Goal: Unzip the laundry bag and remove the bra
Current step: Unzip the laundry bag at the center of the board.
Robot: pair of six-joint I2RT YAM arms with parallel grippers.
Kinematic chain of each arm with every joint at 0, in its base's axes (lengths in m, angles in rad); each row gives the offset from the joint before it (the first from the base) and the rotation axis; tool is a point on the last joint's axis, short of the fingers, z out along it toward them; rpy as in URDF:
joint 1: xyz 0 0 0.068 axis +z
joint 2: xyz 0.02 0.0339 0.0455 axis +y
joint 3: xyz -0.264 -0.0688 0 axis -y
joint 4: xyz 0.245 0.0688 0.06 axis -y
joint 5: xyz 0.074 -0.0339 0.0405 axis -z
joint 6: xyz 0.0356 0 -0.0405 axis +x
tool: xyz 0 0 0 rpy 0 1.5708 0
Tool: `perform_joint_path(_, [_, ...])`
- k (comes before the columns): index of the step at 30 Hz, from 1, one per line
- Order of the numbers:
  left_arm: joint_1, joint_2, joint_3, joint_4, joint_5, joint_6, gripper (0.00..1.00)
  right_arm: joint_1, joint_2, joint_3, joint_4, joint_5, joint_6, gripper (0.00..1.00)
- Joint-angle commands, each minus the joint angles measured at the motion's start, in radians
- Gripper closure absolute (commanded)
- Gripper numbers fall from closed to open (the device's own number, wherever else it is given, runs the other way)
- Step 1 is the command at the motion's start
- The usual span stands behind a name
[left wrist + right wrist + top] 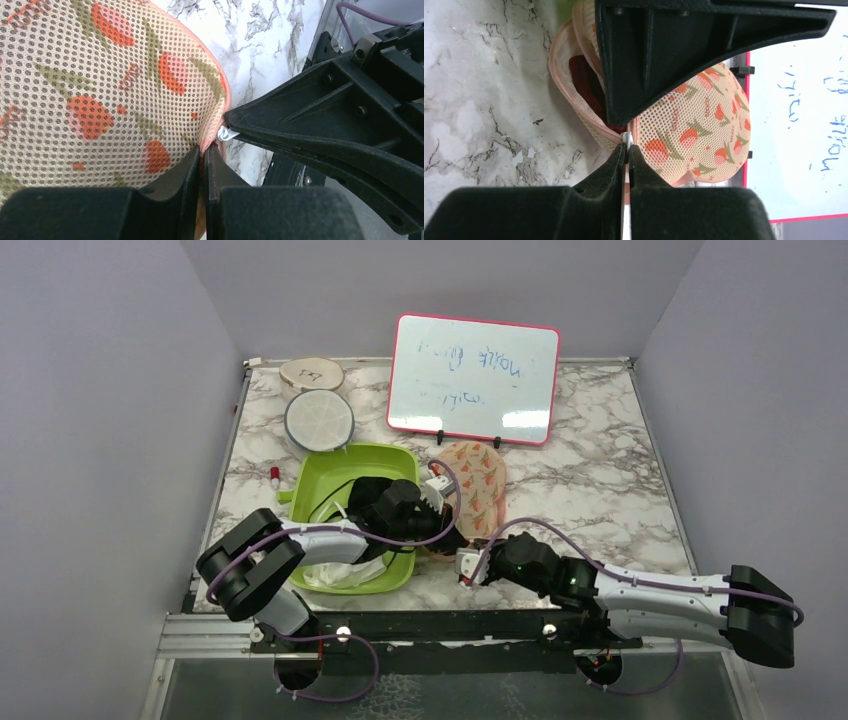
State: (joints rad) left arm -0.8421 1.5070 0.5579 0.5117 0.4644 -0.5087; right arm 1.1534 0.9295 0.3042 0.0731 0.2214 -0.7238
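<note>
The peach-beige laundry bag (478, 480) with orange leaf print lies right of the green tub. My left gripper (204, 152) is shut on the bag's pink edge seam (215, 125) at its near end. My right gripper (627, 147) is shut on the white zipper pull (626, 137), right beside the left fingers (649, 50). The zipper stands partly open along the bag's left side. The dark maroon bra (586, 85) shows through that gap, still inside the bag. In the top view both grippers meet at the bag's near tip (455, 543).
The green tub (352, 449) holds a black garment (370, 490) and white cloth (345, 575) under my left arm. A whiteboard (473, 378) stands behind the bag. A white mesh disc (319, 420), a wooden disc (312, 372) and a red-capped marker (272, 476) lie at back left.
</note>
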Motion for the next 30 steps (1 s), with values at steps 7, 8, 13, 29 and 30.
perform_joint_path(7, [0.002, -0.121, -0.060, 0.016, -0.077, 0.019, 1.00, -0.034, 0.053, 0.029, -0.065, -0.053, 0.063, 0.99])
perform_joint_path(8, [0.001, -0.124, -0.060, 0.016, -0.080, 0.022, 1.00, -0.034, 0.037, 0.022, -0.051, -0.074, 0.067, 0.99])
perform_joint_path(13, [0.001, -0.085, -0.047, 0.030, -0.039, 0.002, 1.00, -0.034, 0.013, 0.010, -0.003, -0.124, 0.083, 0.98])
perform_joint_path(29, [-0.002, -0.062, -0.043, 0.060, -0.019, -0.008, 1.00, -0.034, 0.038, 0.027, -0.019, -0.104, 0.081, 0.84])
perform_joint_path(30, [-0.002, -0.062, -0.043, 0.060, -0.020, -0.008, 1.00, -0.034, 0.041, 0.028, -0.021, -0.101, 0.081, 0.84])
